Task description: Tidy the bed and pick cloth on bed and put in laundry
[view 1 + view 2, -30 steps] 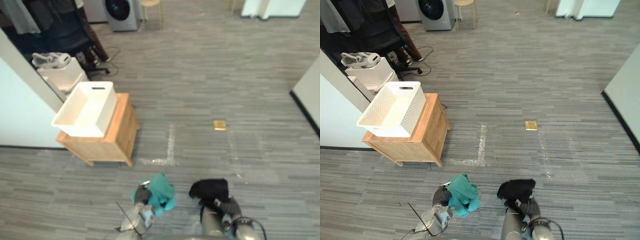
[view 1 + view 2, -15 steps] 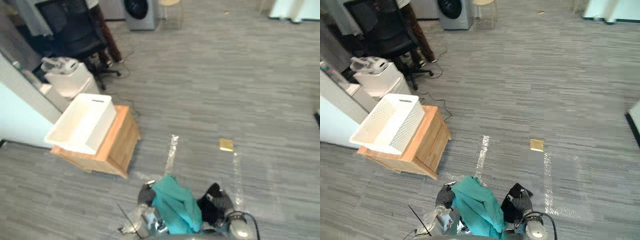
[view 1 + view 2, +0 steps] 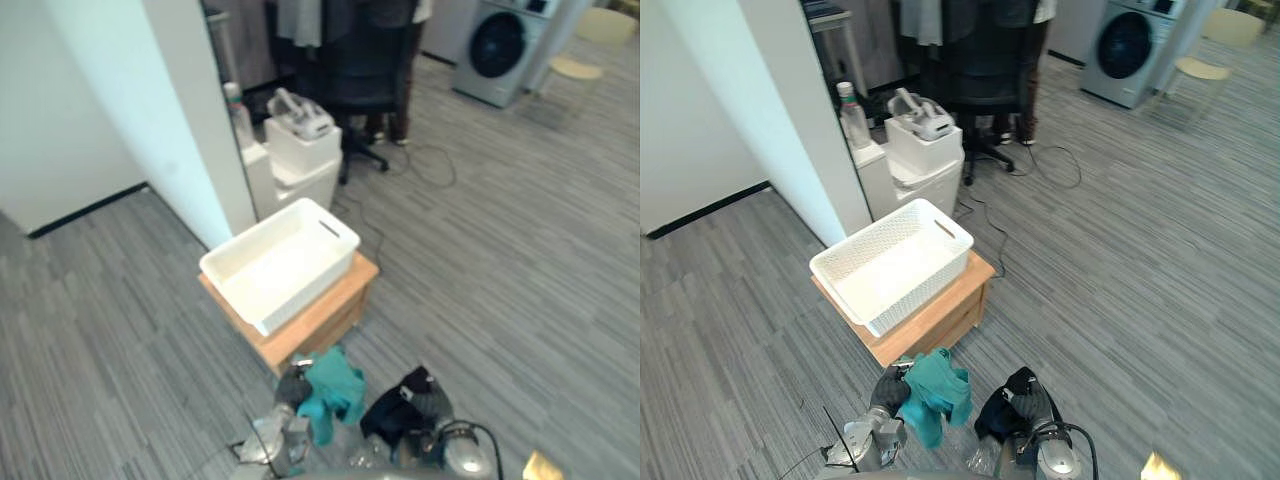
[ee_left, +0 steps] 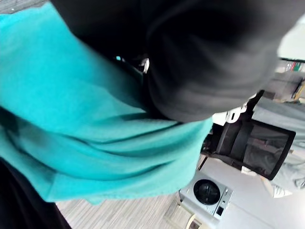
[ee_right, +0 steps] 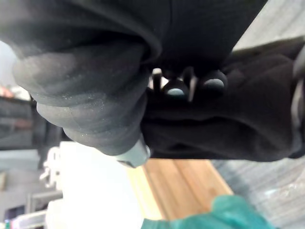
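The right hand (image 3: 1037,403) is seen with dark fingertips (image 5: 175,88) curled into a black cloth (image 3: 996,418), which is gripped; the left hand (image 3: 887,391) is draped with a teal cloth (image 3: 938,388), and its grip cannot be told; the 2 cloths are held side by side on the robot's side of the white basket (image 3: 920,290), which is set on a wooden cabinet (image 3: 948,308).

The white basket (image 3: 930,283) is open on top, on the wooden desk (image 3: 945,318) mid-frame. A white wall (image 3: 750,110) and a white box (image 3: 925,150) stand close behind it, upper left. The grey floor (image 3: 1140,250) at right is wide open. Below, the left hand (image 3: 887,392) grips a teal cloth (image 3: 938,385), the right hand (image 3: 1035,408) a black cloth (image 3: 1002,415).
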Motion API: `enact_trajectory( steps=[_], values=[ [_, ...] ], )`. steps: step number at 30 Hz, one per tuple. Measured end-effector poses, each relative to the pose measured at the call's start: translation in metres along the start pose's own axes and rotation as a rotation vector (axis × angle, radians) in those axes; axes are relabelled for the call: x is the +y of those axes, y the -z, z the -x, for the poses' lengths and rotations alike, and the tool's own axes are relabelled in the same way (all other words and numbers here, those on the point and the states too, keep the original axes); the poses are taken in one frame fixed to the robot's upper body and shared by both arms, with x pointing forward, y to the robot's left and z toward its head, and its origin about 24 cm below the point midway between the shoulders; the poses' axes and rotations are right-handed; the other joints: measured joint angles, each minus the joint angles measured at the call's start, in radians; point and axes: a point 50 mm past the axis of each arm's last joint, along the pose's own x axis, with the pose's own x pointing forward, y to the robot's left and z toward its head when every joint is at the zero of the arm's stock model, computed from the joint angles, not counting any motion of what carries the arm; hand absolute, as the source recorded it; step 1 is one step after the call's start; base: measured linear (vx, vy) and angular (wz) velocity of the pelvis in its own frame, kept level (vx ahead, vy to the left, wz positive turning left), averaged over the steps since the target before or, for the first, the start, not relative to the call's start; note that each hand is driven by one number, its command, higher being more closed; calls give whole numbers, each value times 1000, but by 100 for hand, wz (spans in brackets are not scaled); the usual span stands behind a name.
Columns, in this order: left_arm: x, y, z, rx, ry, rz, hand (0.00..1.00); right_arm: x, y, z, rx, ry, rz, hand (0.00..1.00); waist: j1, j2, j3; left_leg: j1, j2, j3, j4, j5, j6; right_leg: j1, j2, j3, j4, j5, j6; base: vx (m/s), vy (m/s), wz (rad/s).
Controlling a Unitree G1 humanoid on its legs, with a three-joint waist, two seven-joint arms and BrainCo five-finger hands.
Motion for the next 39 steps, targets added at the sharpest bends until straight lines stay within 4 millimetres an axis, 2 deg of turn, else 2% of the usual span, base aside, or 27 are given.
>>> enact_trajectory(
  steps=[1,2,3,4,5,6,7,8,10,12,14,15,16,17,18,19,20,22,24,25,26,29,32,34,35,37,39],
  values=[
    [1,1,-1,6,-1,-2,100,-2,1,1,3,9,-8,100,-3,7,0,19,19,-15,3,-20,-36,-24,40,39,-138,10,-5,505,-242,72],
    [1,2,-2,10,-1,-4,100,-3,3,2,9,14,-13,100,-5,8,0,28,29,-26,6,-30,-53,-34,63,67,-238,33,-3,529,-268,81],
    [2,2,-3,12,-1,-10,100,-6,6,5,21,29,-31,100,-10,-4,-5,38,40,-42,13,-51,-89,-28,89,137,-469,141,-15,709,-385,129],
    [5,2,-2,14,-4,-28,100,-9,13,10,42,55,-66,100,-30,-43,-18,58,41,-67,26,-87,-145,-16,78,256,-672,316,-52,603,-332,145],
    [6,2,-3,18,-6,-34,100,-9,17,12,54,63,-78,100,-38,-60,-20,75,50,-84,33,-102,-162,1,78,285,-678,443,-37,608,-369,131],
    [4,7,-7,44,-15,-21,100,-18,16,11,58,94,-77,100,-40,8,-13,74,121,-93,59,-113,-179,26,126,256,-656,423,17,500,-341,80],
    [0,2,-10,22,-8,-14,100,-24,7,8,20,123,-91,100,-28,44,6,81,177,-78,70,-96,-184,17,160,276,-558,358,15,565,-386,64],
    [0,-1,-12,12,-8,-14,100,-25,6,8,14,130,-102,100,-27,43,11,85,196,-80,79,-91,-187,10,171,309,-503,320,22,474,-324,79],
    [-1,-14,-15,-51,-18,9,100,-22,-10,8,-62,118,-118,100,-33,11,11,123,226,-82,79,-68,-198,2,174,307,-328,161,29,295,-261,81],
    [-1,-21,-15,-89,-26,24,100,-20,-25,6,-128,104,-114,100,-29,-3,10,122,250,-78,92,-58,-192,-10,185,276,-281,96,28,156,-305,32],
    [4,-18,-11,-83,-45,26,100,-10,-32,4,-160,65,-120,100,-21,-25,1,55,277,-73,202,-15,-106,-5,201,254,-296,81,15,76,-295,9],
    [8,-14,-8,-71,-64,34,100,-2,-37,4,-175,28,-114,100,-14,-31,0,-11,309,-71,304,46,-4,28,208,236,-353,81,14,74,-190,0],
    [9,-11,-5,-65,-70,39,100,2,-39,6,-188,13,-113,100,-10,-28,1,-58,346,-63,378,112,64,60,219,213,-396,82,13,132,-189,3],
    [9,-10,-2,-62,-74,45,100,5,-43,9,-208,4,-114,100,-6,-36,0,-87,367,-30,439,189,72,86,221,195,-424,87,3,159,-174,11],
    [6,-7,-2,-56,-68,56,100,4,-48,13,-241,7,-115,100,-2,-42,-1,-92,404,28,485,254,61,126,220,177,-447,106,-34,162,-200,15],
    [4,-7,-2,-55,-60,64,100,4,-52,13,-263,10,-114,100,-1,-43,-1,-93,421,59,504,249,56,142,220,166,-451,110,-60,208,-250,26],
    [-6,-7,-3,-54,-24,68,100,-7,-64,13,-317,34,-85,100,-4,-28,-10,-107,422,171,504,197,11,163,216,149,-462,101,-91,170,-176,22],
    [-11,-9,-3,-62,8,62,100,-16,-67,12,-329,57,-70,100,-6,-32,-22,-100,398,247,468,180,30,168,197,142,-471,103,-104,148,-108,33],
    [-16,-10,-4,-65,36,54,100,-28,-70,12,-342,100,-62,100,-34,-37,-32,-69,383,351,368,176,26,185,158,91,-501,117,-99,112,-46,84],
    [-19,-11,-6,-69,52,46,100,-39,-69,14,-343,139,-59,100,-55,-36,-32,-43,370,406,286,164,2,202,140,59,-520,122,-95,52,57,106],
    [-24,-14,-8,-73,81,37,100,-53,-67,19,-338,193,-45,100,-58,-32,-34,-5,335,442,154,160,-49,220,128,24,-544,134,-84,51,92,98],
    [-29,-16,-12,-77,130,10,100,-67,-72,27,-365,248,-36,100,-69,-21,-43,32,278,452,-8,172,-111,225,113,-14,-562,155,-59,-31,181,59],
    [-23,-13,-13,-55,143,-26,100,-71,-81,30,-411,261,-27,100,-82,-35,-47,31,225,463,-108,175,-127,214,97,10,-609,205,-24,-107,228,28],
    [-14,-6,-10,-24,126,-44,100,-73,-86,33,-436,271,-22,100,-78,-38,-47,21,206,466,-135,162,-177,217,97,29,-673,262,5,-154,202,-3],
    [-13,-4,-10,-16,122,-45,100,-74,-86,34,-437,274,-21,100,-78,-40,-47,20,200,466,-139,160,-180,217,95,35,-683,271,10,-180,186,-2],
    [-3,4,-7,25,97,-62,100,-76,-87,35,-440,285,-20,100,-79,-69,-51,1,173,468,-137,152,-167,232,78,75,-751,320,35,-194,177,-1],
    [-1,6,-6,36,93,-65,100,-84,-88,37,-445,317,-3,100,-79,-81,-55,0,162,465,-137,149,-162,251,77,92,-795,344,41,-149,70,4]
  ],
)
